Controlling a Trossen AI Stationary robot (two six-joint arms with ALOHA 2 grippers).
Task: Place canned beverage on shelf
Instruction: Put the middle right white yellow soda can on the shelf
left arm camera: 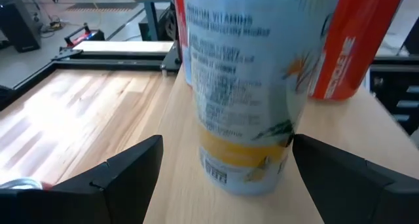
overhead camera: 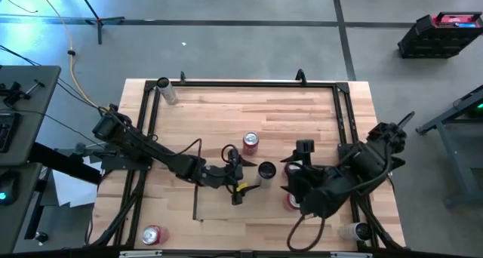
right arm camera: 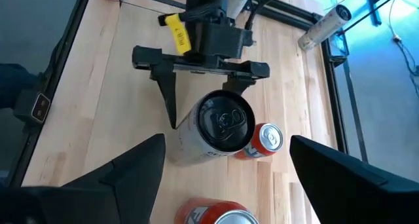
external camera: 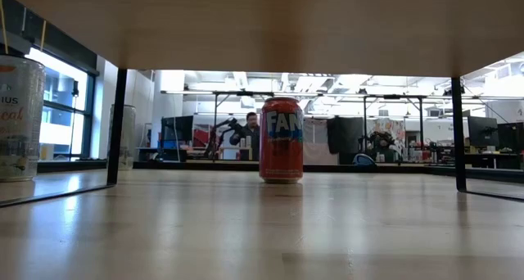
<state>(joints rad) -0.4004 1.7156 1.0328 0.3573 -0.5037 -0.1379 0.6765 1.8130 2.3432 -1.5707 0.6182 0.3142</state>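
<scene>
High view: the left gripper (overhead camera: 253, 181) sits just left of frame centre, its fingers spread on either side of a pale blue can (overhead camera: 266, 170) with a black top. The left wrist view shows a gap between each finger and the can wall, so jaws open, not gripping. Can's top is cut off there and its print is only partly readable.

Right gripper (overhead camera: 296, 184) is right of centre, mostly masked by its own arm in the high view. Right wrist view shows its two fingers set wide with nothing between them; it looks down on the pale blue can (right arm camera: 213, 131) and the left gripper (right arm camera: 204, 96).

The shelf (overhead camera: 215, 204) lies lower centre in the high view; only a dark rail and a corner are clear, the rest sits under the arms. The pale blue can appears to stand on its pale panel (left arm camera: 170, 139).

An orange-red can (overhead camera: 250, 142) stands upright just above centre. Another red can (overhead camera: 290, 201) is half hidden under the right arm. A third red can (overhead camera: 152, 234) is lower left.

Low view: a Fanta can (external camera: 281, 140) stands mid-frame, neither gripper visible. Which can this is, I cannot tell.
</scene>
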